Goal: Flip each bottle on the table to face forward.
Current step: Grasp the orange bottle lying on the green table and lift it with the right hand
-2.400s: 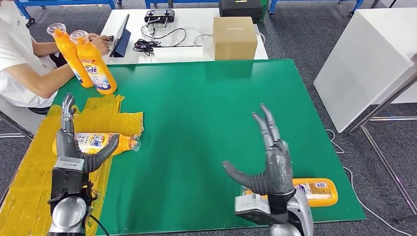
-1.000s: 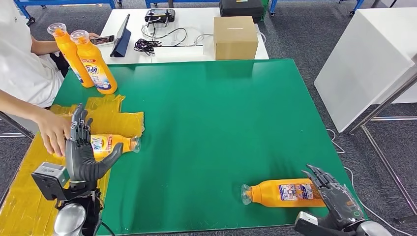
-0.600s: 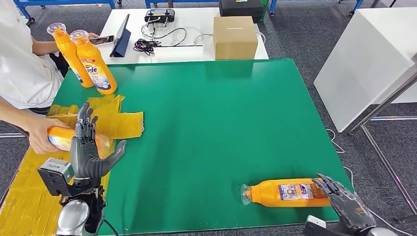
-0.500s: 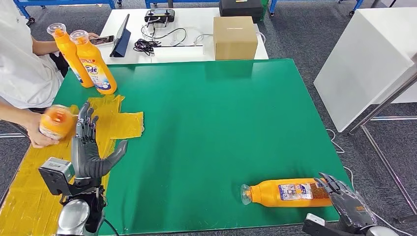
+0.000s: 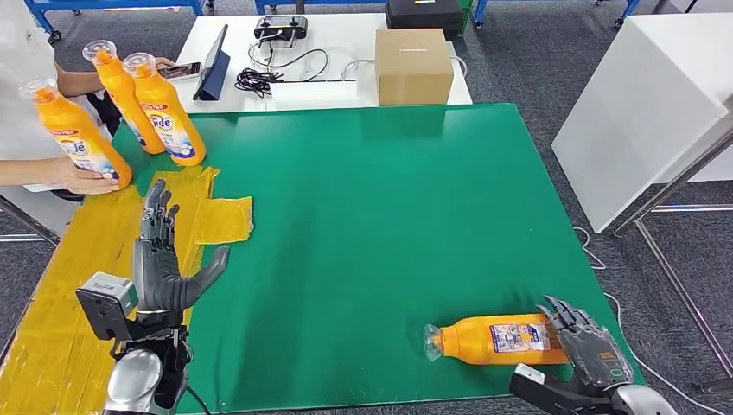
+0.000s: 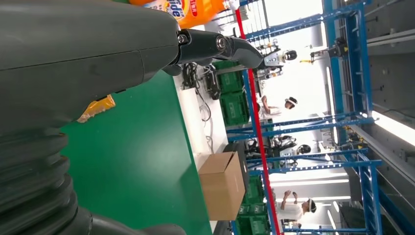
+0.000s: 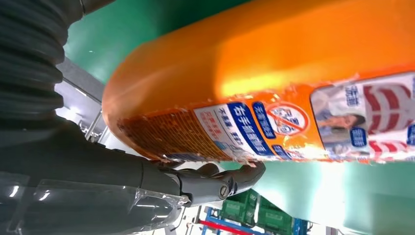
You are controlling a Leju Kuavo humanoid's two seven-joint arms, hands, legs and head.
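- The green table (image 5: 363, 199) carries one orange bottle (image 5: 497, 339) lying on its side near the front right corner, cap end pointing toward the robot's left, label turned up.
- The right robot hand (image 5: 586, 346) sits at the base end of that lying bottle, fingers spread and laid against its bottom; in the right wrist view the bottle's orange body and label (image 7: 274, 122) lie right against the hand, with one dark finger (image 7: 230, 181) running along it.
- The fingers are not wrapped around the bottle; the right robot hand has no hold on it.
- The left robot hand (image 5: 164, 259) is raised above the yellow sheet (image 5: 104, 259) at the table's left side, fingers straight and apart, thumb out to the side, holding nothing.
- Two orange bottles (image 5: 160, 108) stand upright together at the far left corner of the table, touching or nearly so.
- A third upright bottle (image 5: 78, 134) stands at the left edge, just beside those two, with a person's hand (image 5: 86, 180) at its base.
- Beyond the green table, a white table (image 5: 337, 91) holds a cardboard box (image 5: 412, 67), a tablet (image 5: 212, 65) and a tangle of black cables (image 5: 259, 79).
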